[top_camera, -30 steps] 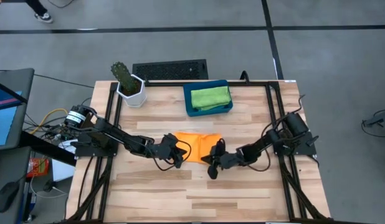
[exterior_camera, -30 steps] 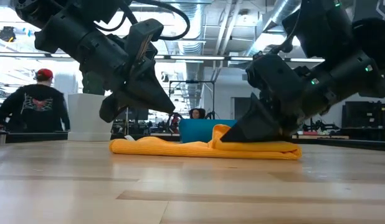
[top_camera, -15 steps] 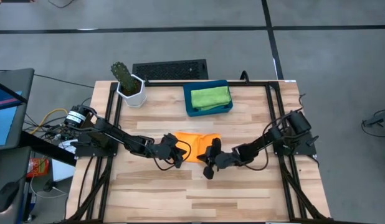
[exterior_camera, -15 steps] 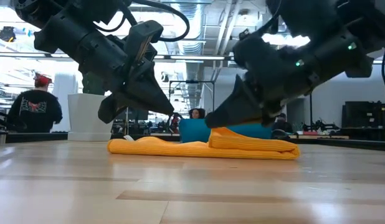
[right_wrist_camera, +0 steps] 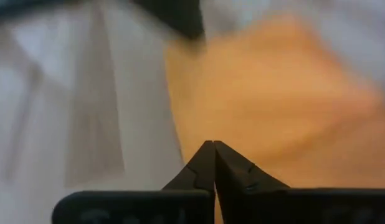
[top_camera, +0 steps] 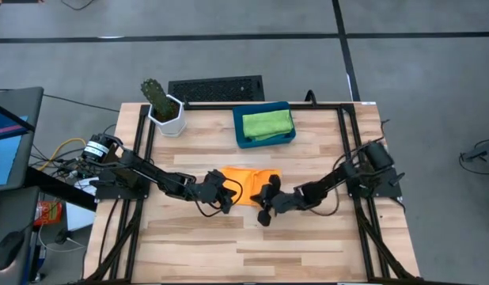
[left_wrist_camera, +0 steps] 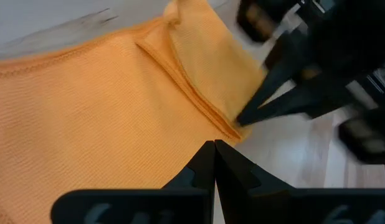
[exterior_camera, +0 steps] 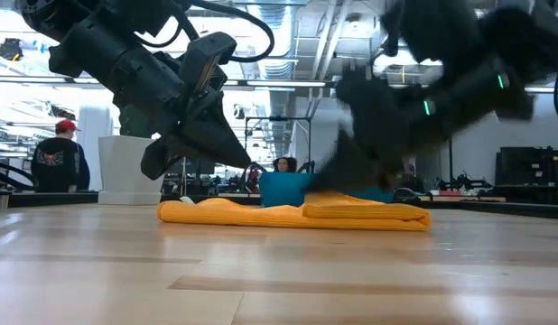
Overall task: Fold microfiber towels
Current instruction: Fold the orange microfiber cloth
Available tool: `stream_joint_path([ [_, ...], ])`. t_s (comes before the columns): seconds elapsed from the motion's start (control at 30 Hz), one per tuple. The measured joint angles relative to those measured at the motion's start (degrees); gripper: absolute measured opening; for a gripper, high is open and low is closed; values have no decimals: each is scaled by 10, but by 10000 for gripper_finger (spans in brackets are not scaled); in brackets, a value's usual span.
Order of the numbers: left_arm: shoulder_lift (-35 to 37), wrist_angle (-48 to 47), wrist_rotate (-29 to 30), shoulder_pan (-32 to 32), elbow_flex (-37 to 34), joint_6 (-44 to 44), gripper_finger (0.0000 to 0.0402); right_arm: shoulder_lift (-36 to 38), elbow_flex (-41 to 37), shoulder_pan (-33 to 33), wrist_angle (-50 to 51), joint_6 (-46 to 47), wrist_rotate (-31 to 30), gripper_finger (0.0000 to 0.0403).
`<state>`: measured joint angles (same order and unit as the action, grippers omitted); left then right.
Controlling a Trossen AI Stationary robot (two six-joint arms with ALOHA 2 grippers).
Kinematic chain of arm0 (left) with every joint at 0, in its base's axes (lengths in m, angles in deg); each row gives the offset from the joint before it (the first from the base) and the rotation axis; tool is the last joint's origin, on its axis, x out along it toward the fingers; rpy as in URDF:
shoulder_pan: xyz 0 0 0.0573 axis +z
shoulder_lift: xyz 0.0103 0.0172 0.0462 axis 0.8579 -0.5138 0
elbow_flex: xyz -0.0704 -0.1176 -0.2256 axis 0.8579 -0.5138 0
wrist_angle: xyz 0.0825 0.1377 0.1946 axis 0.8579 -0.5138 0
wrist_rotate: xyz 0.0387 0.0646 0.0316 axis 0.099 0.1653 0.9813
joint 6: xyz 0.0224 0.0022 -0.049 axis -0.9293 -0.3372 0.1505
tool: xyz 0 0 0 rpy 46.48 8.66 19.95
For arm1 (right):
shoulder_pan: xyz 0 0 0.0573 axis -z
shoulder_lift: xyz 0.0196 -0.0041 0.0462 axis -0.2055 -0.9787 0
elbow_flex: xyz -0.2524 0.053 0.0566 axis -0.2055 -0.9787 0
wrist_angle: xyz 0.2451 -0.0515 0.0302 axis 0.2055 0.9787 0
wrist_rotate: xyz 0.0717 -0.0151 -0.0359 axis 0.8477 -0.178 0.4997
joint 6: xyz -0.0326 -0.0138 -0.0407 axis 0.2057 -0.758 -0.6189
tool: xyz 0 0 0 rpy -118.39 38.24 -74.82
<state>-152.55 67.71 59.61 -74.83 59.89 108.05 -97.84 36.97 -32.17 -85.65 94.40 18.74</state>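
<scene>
Both arms are stretched low toward the middle of the worktop, tips facing each other. The left end effector (top_camera: 229, 195) is held with fingers pressed together. The right end effector (top_camera: 263, 199) is likewise seen with fingertips meeting.

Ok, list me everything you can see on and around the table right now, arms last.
orange towel: one, orange, partly folded, table centre between the grippers
green towel: one, green, folded in the tray
tray: one, teal, back of the table
cactus pot: one, green plant in white pot, back left corner
table: one, light wood
people: at least two, one in dark top and red cap, background
left gripper: shut, at the orange towel's left edge
right gripper: shut, at its right edge
</scene>
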Motion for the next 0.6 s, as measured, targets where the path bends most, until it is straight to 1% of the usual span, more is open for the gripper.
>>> stream_joint_path([
  [0.1,0,0,3,0,0,-1,0,53,2,3,1,-39,-37,32],
  [0.2,0,0,4,0,0,-1,0,86,1,11,57,-59,-91,28],
  [0.27,0,1,6,0,0,-1,0,97,1,24,94,-60,-110,22],
  [0.33,0,1,7,0,0,-1,0,96,1,38,124,-60,-111,18],
  [0.43,0,1,7,0,0,0,0,73,0,61,133,-60,-104,18],
  [0.6,0,1,7,0,0,2,0,37,0,97,106,-60,-98,30],
])
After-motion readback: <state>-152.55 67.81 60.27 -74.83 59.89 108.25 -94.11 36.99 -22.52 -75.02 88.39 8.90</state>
